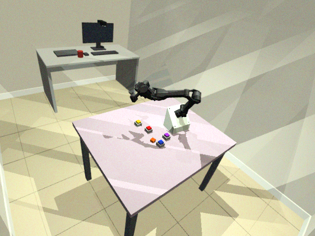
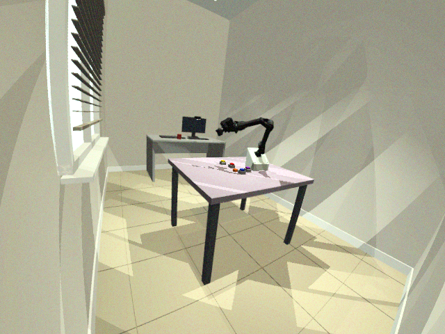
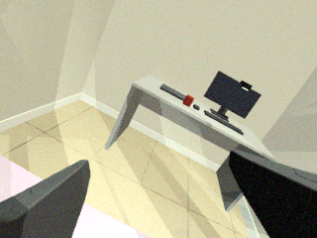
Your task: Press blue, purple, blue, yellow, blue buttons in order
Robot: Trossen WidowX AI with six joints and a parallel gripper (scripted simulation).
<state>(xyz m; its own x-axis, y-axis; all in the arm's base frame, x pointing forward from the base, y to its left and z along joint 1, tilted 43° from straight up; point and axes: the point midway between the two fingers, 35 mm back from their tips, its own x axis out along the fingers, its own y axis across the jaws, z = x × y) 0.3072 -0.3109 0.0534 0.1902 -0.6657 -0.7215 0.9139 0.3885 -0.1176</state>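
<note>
The blue button (image 1: 160,142) (image 2: 241,170) sits on a grey base nearest the front of the group. The purple button (image 1: 166,134) (image 2: 247,168) is just behind it, near the arm's white base. The yellow button (image 1: 138,122) (image 2: 222,161) is at the far left end of the group. All three look raised. My gripper (image 1: 132,95) (image 2: 218,132) (image 3: 160,163) is open and empty, high above the table's far left part, well clear of every button. Its fingers point outward, and no button shows in the wrist view.
A red button (image 1: 148,128) (image 2: 231,164) sits between the yellow and purple ones. A small orange block (image 1: 152,139) (image 2: 235,170) lies close to the left of the blue button. The white arm base (image 1: 181,126) (image 2: 260,166) stands behind the purple button. A grey desk (image 3: 144,83) with a monitor stands beyond.
</note>
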